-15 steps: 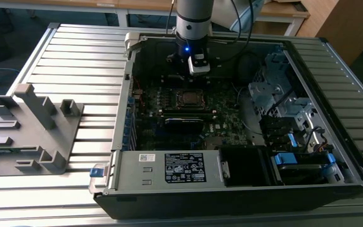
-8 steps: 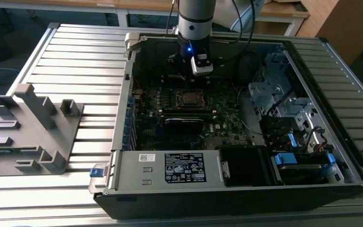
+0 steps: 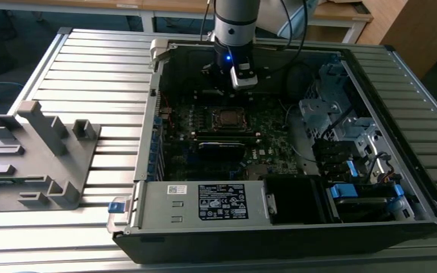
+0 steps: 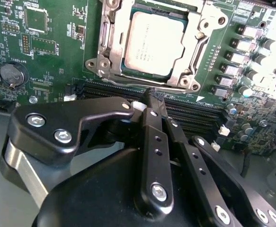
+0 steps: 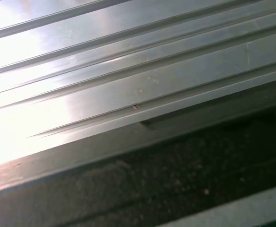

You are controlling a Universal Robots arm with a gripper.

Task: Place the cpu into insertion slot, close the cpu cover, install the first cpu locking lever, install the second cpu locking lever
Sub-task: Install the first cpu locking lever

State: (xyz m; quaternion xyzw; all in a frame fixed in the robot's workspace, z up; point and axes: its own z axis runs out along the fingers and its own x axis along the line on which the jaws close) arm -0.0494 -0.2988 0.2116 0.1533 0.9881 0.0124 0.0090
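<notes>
The gripper [image 4: 152, 97] is hanging just over the green board [image 4: 48, 56], near the socket, and its black fingers [image 4: 153, 123] are pressing together with nothing between them. The cpu [image 4: 152, 42] is sitting flat in its socket, grey top facing up. The cover [image 4: 110, 52] is lying down around it like a shiny frame. In the exterior view the arm [image 3: 236, 23] is reaching down into the open case [image 3: 279, 227], with the cpu [image 3: 227, 117] just below the gripper [image 3: 230, 85]. A grey rack [image 3: 36, 153] is standing on the ribbed table [image 3: 97, 68], well apart, at the exterior view's left.
</notes>
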